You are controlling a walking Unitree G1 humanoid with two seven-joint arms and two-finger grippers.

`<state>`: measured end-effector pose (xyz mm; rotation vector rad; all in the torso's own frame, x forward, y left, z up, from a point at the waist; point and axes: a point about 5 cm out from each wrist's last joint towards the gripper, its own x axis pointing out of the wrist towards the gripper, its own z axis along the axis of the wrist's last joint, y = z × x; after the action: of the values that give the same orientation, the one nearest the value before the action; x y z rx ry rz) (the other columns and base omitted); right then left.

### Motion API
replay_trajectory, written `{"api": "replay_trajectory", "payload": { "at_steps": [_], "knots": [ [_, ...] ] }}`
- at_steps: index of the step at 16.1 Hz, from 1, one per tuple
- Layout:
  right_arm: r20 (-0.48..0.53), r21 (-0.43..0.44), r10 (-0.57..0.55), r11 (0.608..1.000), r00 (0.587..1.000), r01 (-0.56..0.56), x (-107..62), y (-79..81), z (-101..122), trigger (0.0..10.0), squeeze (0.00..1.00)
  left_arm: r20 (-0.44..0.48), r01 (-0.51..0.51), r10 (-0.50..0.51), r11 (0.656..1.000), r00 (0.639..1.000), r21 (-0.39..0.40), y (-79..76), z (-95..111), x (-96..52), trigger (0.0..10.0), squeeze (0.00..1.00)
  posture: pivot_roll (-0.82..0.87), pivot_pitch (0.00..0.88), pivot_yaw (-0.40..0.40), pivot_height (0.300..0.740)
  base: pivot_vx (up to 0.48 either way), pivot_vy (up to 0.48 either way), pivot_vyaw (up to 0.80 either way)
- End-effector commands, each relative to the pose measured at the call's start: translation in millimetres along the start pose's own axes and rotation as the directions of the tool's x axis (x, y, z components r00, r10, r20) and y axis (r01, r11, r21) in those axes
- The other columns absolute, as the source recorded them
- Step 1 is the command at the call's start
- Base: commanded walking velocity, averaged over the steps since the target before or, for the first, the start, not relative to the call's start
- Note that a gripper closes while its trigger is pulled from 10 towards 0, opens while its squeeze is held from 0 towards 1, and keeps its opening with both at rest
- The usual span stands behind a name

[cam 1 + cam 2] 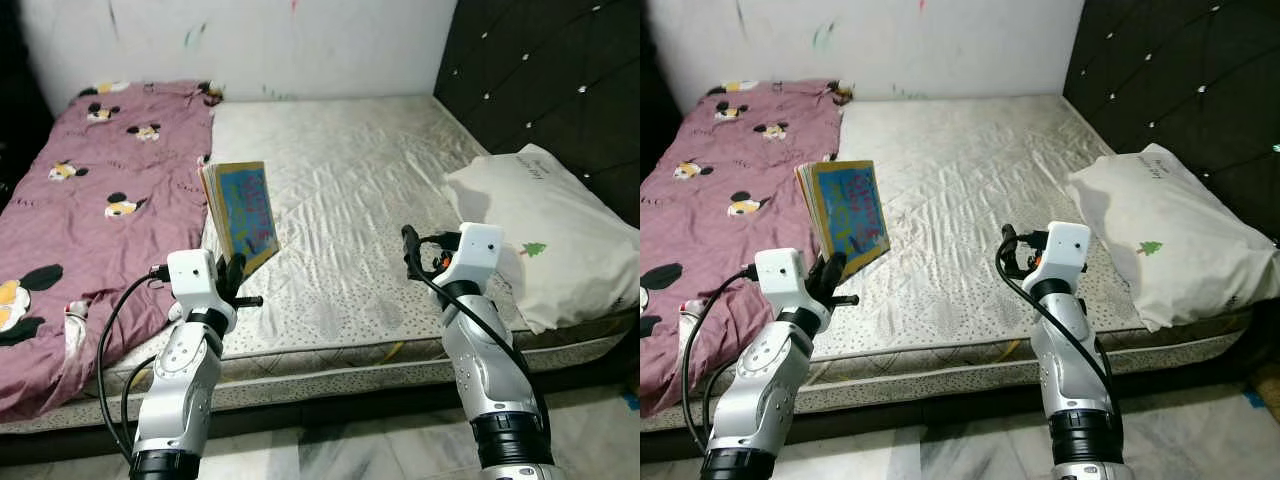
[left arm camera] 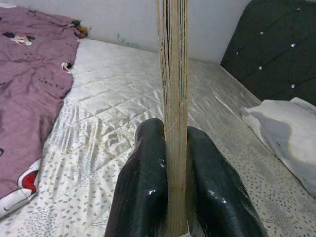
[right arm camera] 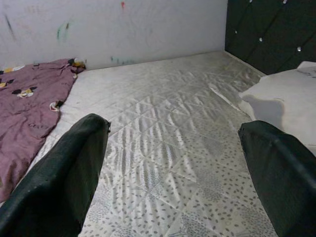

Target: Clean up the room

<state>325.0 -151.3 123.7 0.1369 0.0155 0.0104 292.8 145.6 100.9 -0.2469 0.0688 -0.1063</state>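
Observation:
A colourful children's book stands upright above the near edge of the white mattress, held by its lower corner. My left gripper is shut on the book; in the left wrist view the book's page edge rises between the two black fingers. My right gripper hovers over the mattress's front part, open, with nothing between its fingers.
A purple cartoon-mouse blanket covers the bed's left side and hangs over the front edge. A white pillow lies at the right by the dark tufted headboard. A marked white wall stands behind. Tiled floor lies below.

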Motion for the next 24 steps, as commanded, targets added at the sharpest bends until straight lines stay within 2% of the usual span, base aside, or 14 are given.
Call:
{"api": "replay_trajectory", "payload": {
  "at_steps": [1,11,14,18,24],
  "knots": [
    [0.017,-0.005,0.006,1.0,1.0,-0.006,2.1,1.7,4.4,10.0,0.0,0.066,0.021,-0.021,1.0,0.998,0.011,-2.6,14.3,2.1,10.0,0.0,-0.05,0.0,-0.014,0.74,0.36,0.0,0.0],
    [0.024,-0.022,0.004,1.0,1.0,-0.004,4.5,0.2,6.4,10.0,0.0,0.059,0.031,-0.031,1.0,0.998,0.001,-3.3,13.1,2.7,10.0,0.0,-0.06,0.0,-0.013,0.74,0.395,0.0,0.0],
    [0.028,-0.029,0.001,1.0,1.0,0.0,4.2,-2.0,6.8,10.0,0.0,0.05,-0.011,0.011,1.0,0.999,-0.01,-4.1,11.5,5.3,10.0,0.0,-0.06,0.0,-0.013,0.74,0.0,0.0,0.0],
    [0.028,-0.043,0.003,0.999,1.0,-0.002,5.2,-3.2,7.2,10.0,0.0,0.05,0.008,-0.008,1.0,0.999,0.004,-6.2,11.1,5.9,10.0,0.0,-0.06,0.0,-0.016,0.74,0.0,0.0,0.0],
    [0.037,-0.055,0.024,0.998,0.999,-0.022,6.8,0.0,8.7,10.0,0.0,0.051,0.018,-0.017,1.0,0.999,-0.005,-7.9,11.2,5.6,10.0,0.0,-0.06,0.0,-0.019,0.74,0.0,-0.427,0.0]
  ]
}}
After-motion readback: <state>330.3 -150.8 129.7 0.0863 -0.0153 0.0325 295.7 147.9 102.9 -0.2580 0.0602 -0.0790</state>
